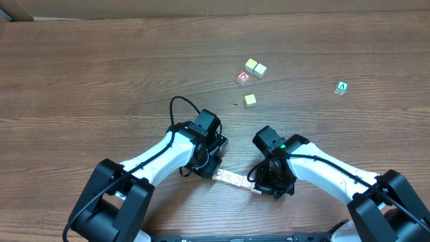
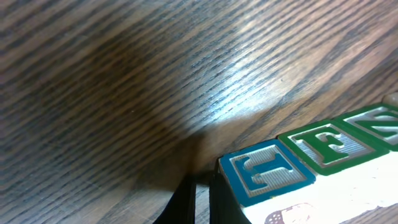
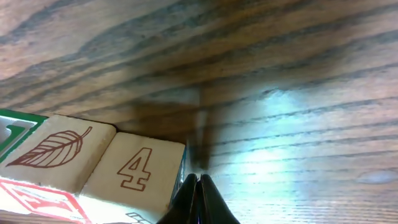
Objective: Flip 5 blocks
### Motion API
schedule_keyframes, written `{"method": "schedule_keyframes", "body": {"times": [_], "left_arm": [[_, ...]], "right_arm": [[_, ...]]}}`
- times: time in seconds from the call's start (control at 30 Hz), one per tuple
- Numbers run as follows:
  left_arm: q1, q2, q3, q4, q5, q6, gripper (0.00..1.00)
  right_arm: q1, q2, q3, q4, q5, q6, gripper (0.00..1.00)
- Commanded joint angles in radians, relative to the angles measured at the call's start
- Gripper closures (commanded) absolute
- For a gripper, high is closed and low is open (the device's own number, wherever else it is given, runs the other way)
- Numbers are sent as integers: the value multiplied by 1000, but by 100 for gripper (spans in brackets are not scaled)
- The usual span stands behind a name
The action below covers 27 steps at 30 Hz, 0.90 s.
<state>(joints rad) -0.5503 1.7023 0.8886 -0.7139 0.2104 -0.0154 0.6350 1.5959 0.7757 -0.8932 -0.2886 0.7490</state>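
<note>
Two closed grippers at the ends of a short row of blocks

Near the front edge of the table [image 1: 101, 67] the row of blocks [image 1: 230, 179] lies flat on the wood, with the left gripper [image 1: 213, 173] at its left end and the right gripper [image 3: 199, 198] at its right end. Both grippers have their fingers pressed together and hold nothing. The right one stands just beside the block with a red 4 [image 3: 140, 171], which touches the block with a leaf [image 3: 56, 152]. In the left wrist view the blue-framed block [image 2: 264, 171] is the end block, and the green-framed block [image 2: 329, 146] is next to it. Farther away lies a yellow cube [image 1: 250, 99], then a cube with a red picture [image 1: 243, 78] and two pale cubes [image 1: 255, 67] that touch each other. The green "A" cube [image 1: 342, 87] lies well apart, to the right.
</note>
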Motion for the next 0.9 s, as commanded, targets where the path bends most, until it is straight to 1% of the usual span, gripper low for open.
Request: {"method": "schedule_keyframes", "body": {"times": [0.0, 0.17, 0.33, 0.7, 0.87], "left_arm": [[-2, 11, -2, 3, -11, 0, 96], [-2, 11, -2, 5, -12, 2, 96], [-2, 11, -2, 8, -13, 32, 96], [-2, 11, -2, 24, -99, 47, 96], [-2, 11, -2, 51, -134, 57, 96]], "right_arm": [[21, -25, -4, 15, -28, 39, 96], [37, -25, -4, 32, -28, 95, 96], [39, -25, -4, 37, -33, 122, 96], [39, -25, -4, 70, -78, 229, 96], [39, -25, -4, 85, -95, 254, 96]]}}
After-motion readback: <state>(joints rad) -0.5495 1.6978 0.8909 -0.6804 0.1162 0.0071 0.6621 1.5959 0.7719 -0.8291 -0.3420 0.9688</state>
